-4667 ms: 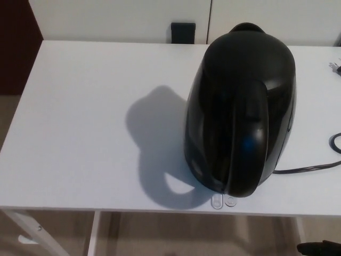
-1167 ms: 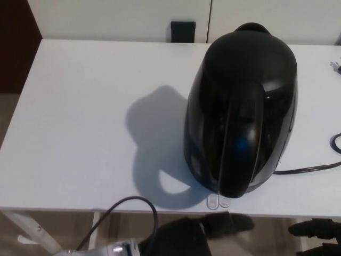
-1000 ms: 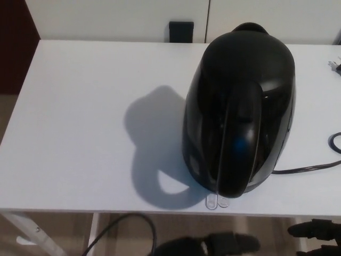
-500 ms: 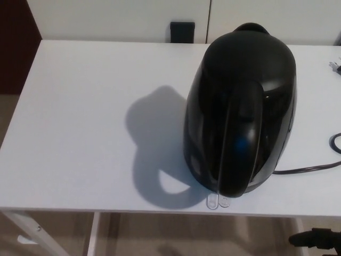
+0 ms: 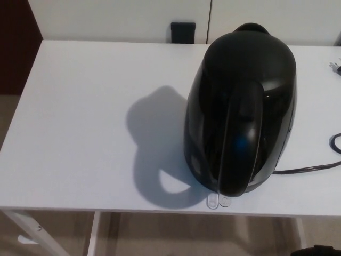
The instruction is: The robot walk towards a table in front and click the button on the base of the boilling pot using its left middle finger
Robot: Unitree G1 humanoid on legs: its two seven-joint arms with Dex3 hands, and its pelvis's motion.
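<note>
A glossy black boiling pot (image 5: 240,109) stands on the right half of the white table (image 5: 80,117), its handle turned toward me. Two small clear button tabs (image 5: 218,200) stick out from under its base at the table's front edge. My left hand does not show. Only a dark sliver of my right hand (image 5: 319,250) shows at the bottom right corner, below the table edge and well right of the tabs.
A black power cord (image 5: 309,168) runs from the pot's base to the right edge, with a plug (image 5: 334,66) farther back. The pot's shadow falls on the table to its left. A dark wall socket (image 5: 183,32) sits behind the table.
My left hand and its cable, seen below the front edge earlier, have dropped out of view. The right hand shows less. The pot has not moved.
</note>
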